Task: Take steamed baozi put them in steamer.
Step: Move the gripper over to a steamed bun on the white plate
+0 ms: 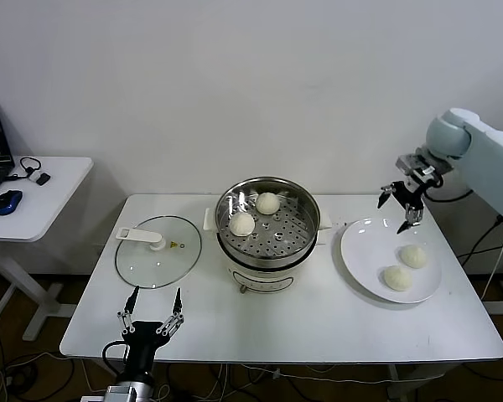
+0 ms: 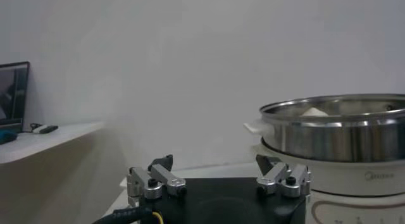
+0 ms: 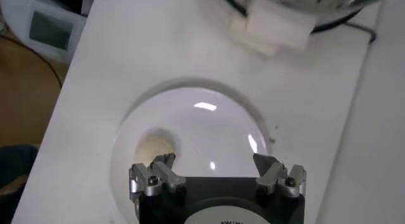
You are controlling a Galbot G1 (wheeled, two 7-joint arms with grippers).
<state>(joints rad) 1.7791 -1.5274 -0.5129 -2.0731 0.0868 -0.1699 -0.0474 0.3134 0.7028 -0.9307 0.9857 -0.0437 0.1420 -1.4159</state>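
Observation:
The steel steamer (image 1: 268, 219) stands mid-table on its white cooker base and holds two cream-white baozi (image 1: 242, 224) (image 1: 267, 203). Two more baozi (image 1: 413, 256) (image 1: 397, 277) lie on the white plate (image 1: 365, 243) at the right. My right gripper (image 1: 398, 210) is open and empty, hovering above the plate's far edge. In the right wrist view the gripper (image 3: 215, 163) is over the plate (image 3: 209, 130), with one baozi (image 3: 154, 147) beside one finger. My left gripper (image 1: 151, 311) is open and empty at the table's front edge; it also shows in the left wrist view (image 2: 215, 165), with the steamer (image 2: 335, 127) beyond it.
A flat glass lid (image 1: 158, 250) with a white handle lies left of the steamer. A side table (image 1: 33, 197) at the far left carries a laptop, a blue mouse (image 1: 7, 201) and a cable. The cooker's handle (image 3: 273, 29) shows in the right wrist view.

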